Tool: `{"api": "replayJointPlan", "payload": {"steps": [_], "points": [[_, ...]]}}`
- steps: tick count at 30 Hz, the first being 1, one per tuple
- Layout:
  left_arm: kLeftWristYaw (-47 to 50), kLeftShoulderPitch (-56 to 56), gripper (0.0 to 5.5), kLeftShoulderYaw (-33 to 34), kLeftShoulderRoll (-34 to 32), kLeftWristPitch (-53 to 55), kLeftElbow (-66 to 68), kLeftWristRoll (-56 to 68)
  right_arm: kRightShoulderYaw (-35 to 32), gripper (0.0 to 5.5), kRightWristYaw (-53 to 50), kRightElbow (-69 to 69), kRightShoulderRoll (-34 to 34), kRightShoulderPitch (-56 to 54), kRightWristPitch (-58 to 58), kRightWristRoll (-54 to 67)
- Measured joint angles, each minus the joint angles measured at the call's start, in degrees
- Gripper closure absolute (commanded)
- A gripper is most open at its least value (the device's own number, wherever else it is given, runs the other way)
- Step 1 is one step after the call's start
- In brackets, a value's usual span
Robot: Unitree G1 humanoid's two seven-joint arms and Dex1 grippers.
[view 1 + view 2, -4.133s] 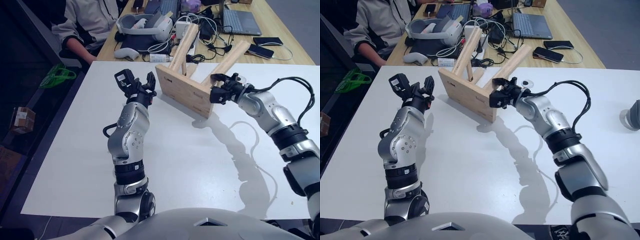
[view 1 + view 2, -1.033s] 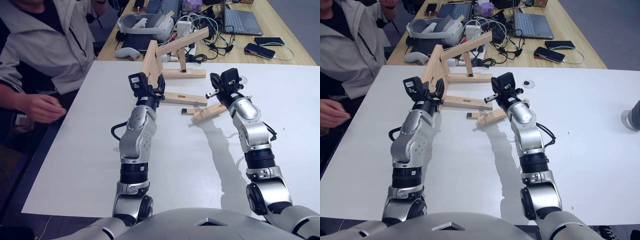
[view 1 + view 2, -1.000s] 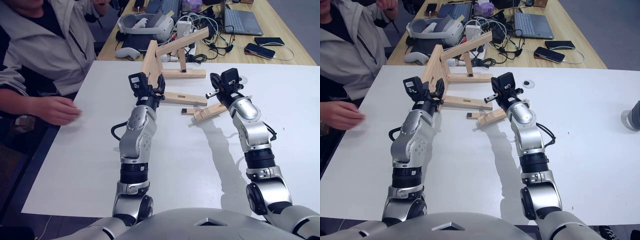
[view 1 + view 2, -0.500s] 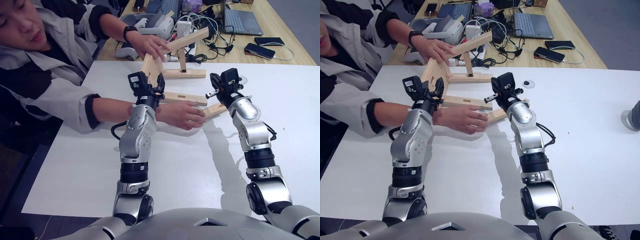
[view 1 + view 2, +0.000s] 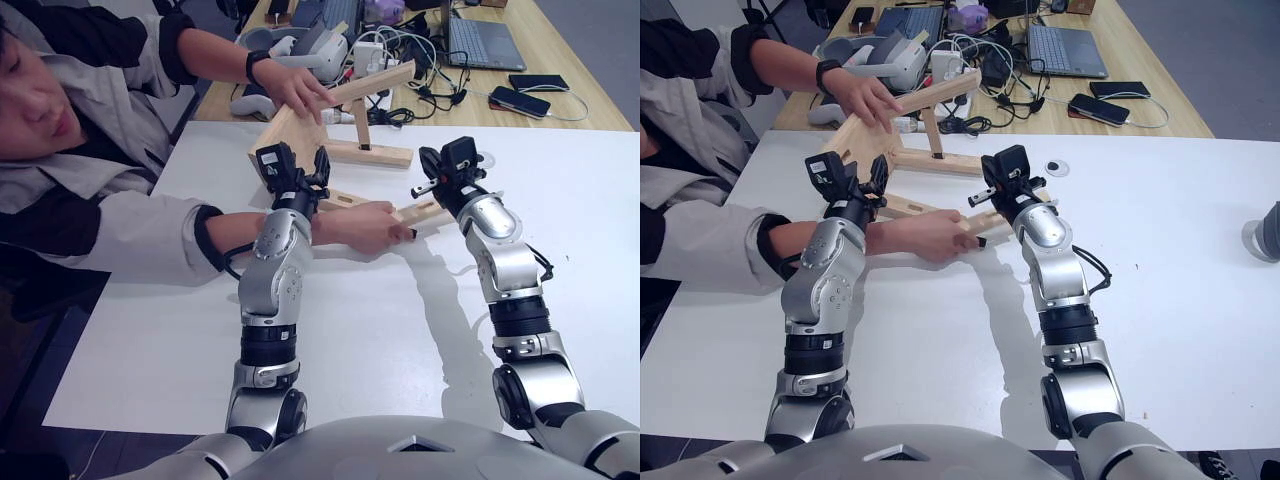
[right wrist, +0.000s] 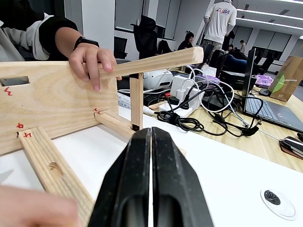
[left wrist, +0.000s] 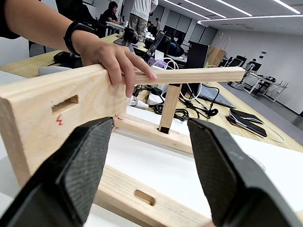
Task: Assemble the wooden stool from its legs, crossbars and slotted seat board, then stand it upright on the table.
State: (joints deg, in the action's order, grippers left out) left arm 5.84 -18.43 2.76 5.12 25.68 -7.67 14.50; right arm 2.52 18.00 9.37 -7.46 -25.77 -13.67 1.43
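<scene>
The half-built stool lies on its side at the table's far edge: the slotted seat board (image 5: 278,135), three legs and a crossbar (image 5: 362,118). A person's hand (image 5: 292,88) holds its upper leg (image 5: 380,78). The other hand (image 5: 362,226) rests on a loose slotted leg (image 5: 345,200), and another loose piece (image 5: 425,213) lies beside it. My left gripper (image 5: 295,166) stands open just in front of the seat board (image 7: 42,118), holding nothing. To the right of the loose pieces, my right gripper (image 5: 440,172) is shut and empty, its fingers (image 6: 137,189) pressed together.
Behind the white table (image 5: 350,330) a wooden desk (image 5: 560,50) carries a headset (image 5: 300,45), cables, a laptop and phones. A small white disc (image 5: 1057,168) lies on the table near the right gripper. A grey object (image 5: 1265,230) sits at the right edge.
A person has reached in with both hands. One hand has swung the seat board and its legs to the left; the other covers the loose leg. Both my arms have moved.
</scene>
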Motion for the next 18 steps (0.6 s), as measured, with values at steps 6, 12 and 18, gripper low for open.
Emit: {"api": "replayJointPlan", "payload": {"steps": [6, 12, 18], "points": [[0.0, 0.0, 2.58, 0.01, 0.0, 0.0, 0.16, 0.23, -0.02, 5.47, 0.0, 0.0, 0.0, 0.0, 0.0, 0.0], [0.09, -0.18, 2.58, 0.15, 0.06, -0.05, 0.74, 0.24, -2.41, 5.47, -1.82, -0.82, 0.42, -0.31, -1.31, 1.87], [0.67, -0.38, 2.58, 0.75, 0.19, -0.04, 0.72, 0.12, -4.16, 5.47, -11.34, -9.24, 2.29, 2.21, -5.16, -0.73]]}}
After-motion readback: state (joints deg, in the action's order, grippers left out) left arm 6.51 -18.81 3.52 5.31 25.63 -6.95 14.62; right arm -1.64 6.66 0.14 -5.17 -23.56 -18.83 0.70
